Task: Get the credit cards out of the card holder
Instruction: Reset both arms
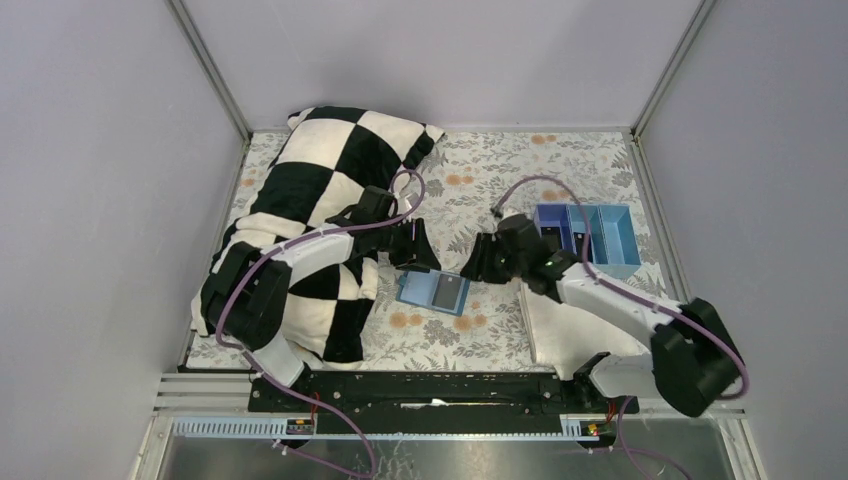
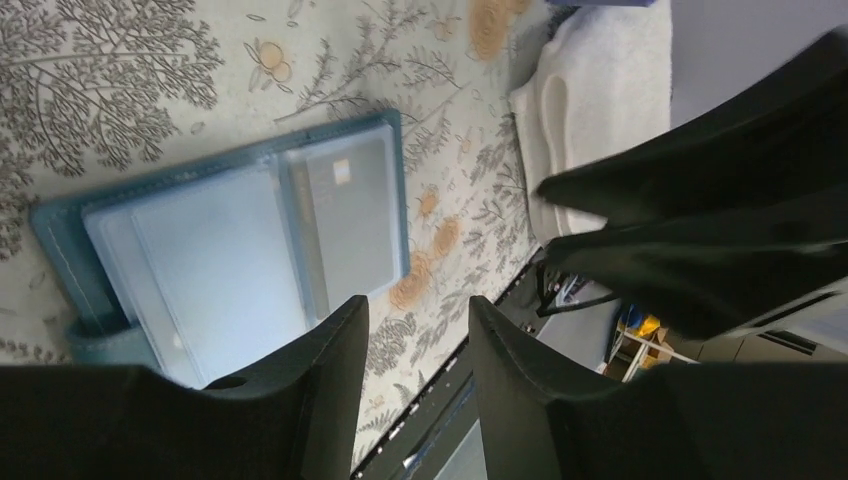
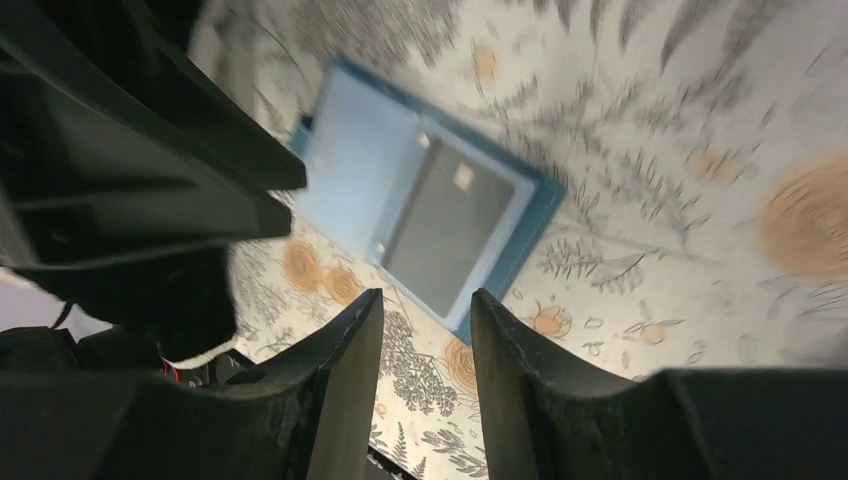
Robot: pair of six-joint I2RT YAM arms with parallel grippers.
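Blue card holder [image 1: 433, 291] lying open and flat on the flowery cloth [image 1: 520, 170], just below the middle of the top view. On its right half, one grey card [image 1: 451, 292] with a small shiny square, tucked in a clear pocket. Left half pale blue with clear pockets. Cannot tell if any cards sit in there.

Left gripper [image 1: 419, 262] hanging just over the upper left edge of the card holder, pointing down. Spread a little, with a gap in the middle, and holding nothing. In its own wrist view, two black fingers [image 2: 330, 370] at the bottom of the frame and the card holder in the left middle.

Right gripper [image 1: 473, 270] just to the right of the card holder, near its upper right corner. Looks not to touch it. Spread a little too, with nothing held. Blurry wrist view here, with the card holder near the middle of the frame, above the gap.

Both grippers close together, nearly face to face over the card holder.

Black and white checked pillow [image 1: 330, 170] in the upper left of the top view, under the left arm. Blue tray [image 1: 620, 240] with three boxes at the right, behind the right gripper. White towel [image 1: 565, 330] at the lower right, under the right arm.
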